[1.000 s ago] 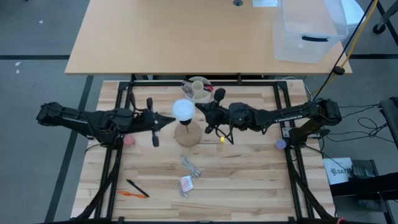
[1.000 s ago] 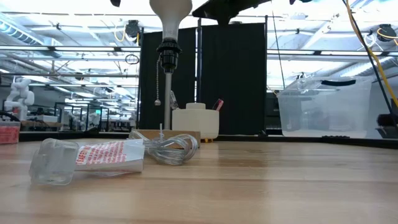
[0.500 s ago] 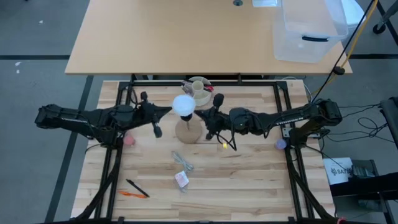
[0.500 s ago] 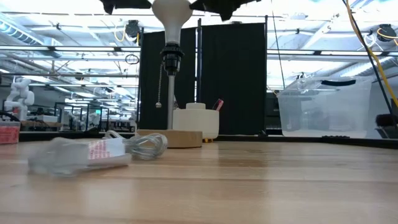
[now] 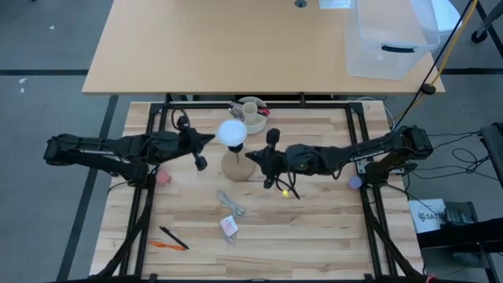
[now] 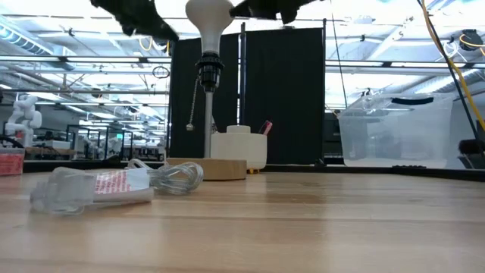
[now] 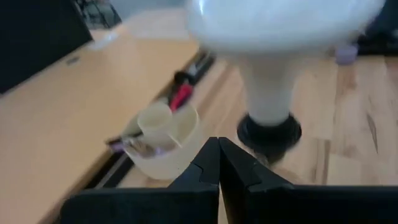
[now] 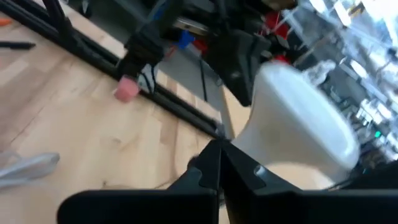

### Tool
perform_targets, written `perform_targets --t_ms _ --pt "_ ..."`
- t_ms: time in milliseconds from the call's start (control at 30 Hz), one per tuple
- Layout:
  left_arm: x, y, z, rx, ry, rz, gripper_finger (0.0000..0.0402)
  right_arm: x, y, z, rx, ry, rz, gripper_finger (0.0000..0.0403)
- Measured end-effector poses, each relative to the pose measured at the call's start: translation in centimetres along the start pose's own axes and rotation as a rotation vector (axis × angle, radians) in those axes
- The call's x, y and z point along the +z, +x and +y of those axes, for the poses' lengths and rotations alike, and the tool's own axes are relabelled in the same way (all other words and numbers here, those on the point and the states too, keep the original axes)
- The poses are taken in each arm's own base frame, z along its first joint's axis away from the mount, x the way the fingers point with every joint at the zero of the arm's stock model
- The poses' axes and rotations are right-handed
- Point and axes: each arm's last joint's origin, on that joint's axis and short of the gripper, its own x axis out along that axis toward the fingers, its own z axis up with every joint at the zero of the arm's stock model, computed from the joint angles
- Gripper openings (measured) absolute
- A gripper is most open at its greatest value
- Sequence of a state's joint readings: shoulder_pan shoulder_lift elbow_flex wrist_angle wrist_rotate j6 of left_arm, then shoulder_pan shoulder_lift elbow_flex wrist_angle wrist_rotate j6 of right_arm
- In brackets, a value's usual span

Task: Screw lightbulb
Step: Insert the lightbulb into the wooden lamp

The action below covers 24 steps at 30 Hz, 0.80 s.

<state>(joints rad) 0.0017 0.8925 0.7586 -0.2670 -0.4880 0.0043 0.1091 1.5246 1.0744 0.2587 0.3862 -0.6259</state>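
The lightbulb (image 5: 232, 133) is sitting upright in the black socket (image 6: 208, 67) on top of the tan wooden lamp base (image 5: 237, 167), near the middle of the wooden desk (image 5: 314, 228). In the low view its white dome (image 6: 210, 14) is tapering down into the socket, and a pull chain (image 6: 192, 102) is hanging beside the stem.

The left gripper (image 5: 206, 139) is hovering just beside the bulb on its left, with its fingers pressed together and nothing between them; the left wrist view is showing the two dark fingers (image 7: 219, 163) meeting in a closed point below the bulb's neck (image 7: 268, 93). The right gripper (image 5: 253, 155) is waiting just to the right of the lamp base, about level with the dome, its fingers likewise pressed together and empty, as the right wrist view is showing (image 8: 217, 163). Neither gripper appears to be touching the bulb, though the overhead angle is making this hard to confirm.

Behind the lamp, a cream round cup (image 5: 251, 112) is holding pens. In front of the lamp, a clear plastic wrapper (image 5: 230, 204) is lying next to a small packet with red print (image 5: 229, 226), and an orange pen and a black pen (image 5: 169, 240) are lying near the front left edge. A clear plastic bin (image 5: 391, 38) is standing on the far tan table (image 5: 212, 47).
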Motion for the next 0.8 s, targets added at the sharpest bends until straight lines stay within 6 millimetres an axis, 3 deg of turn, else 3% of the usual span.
perform_targets --t_ms 200,400,800 --pt "-2.1 1.1 -0.9 -0.088 -0.04 -0.048 0.0008 -1.2 0.7 -1.7 -0.055 0.111 0.032 0.0" --pt "-1.1 1.1 -1.1 -0.136 -0.047 -0.222 0.0015 -2.3 1.3 -4.0 -0.156 0.137 0.048 0.0" --pt "-0.9 0.4 -1.8 -0.207 -0.03 -0.257 0.0016 -2.2 1.5 -5.8 -0.259 0.064 -0.012 0.0"
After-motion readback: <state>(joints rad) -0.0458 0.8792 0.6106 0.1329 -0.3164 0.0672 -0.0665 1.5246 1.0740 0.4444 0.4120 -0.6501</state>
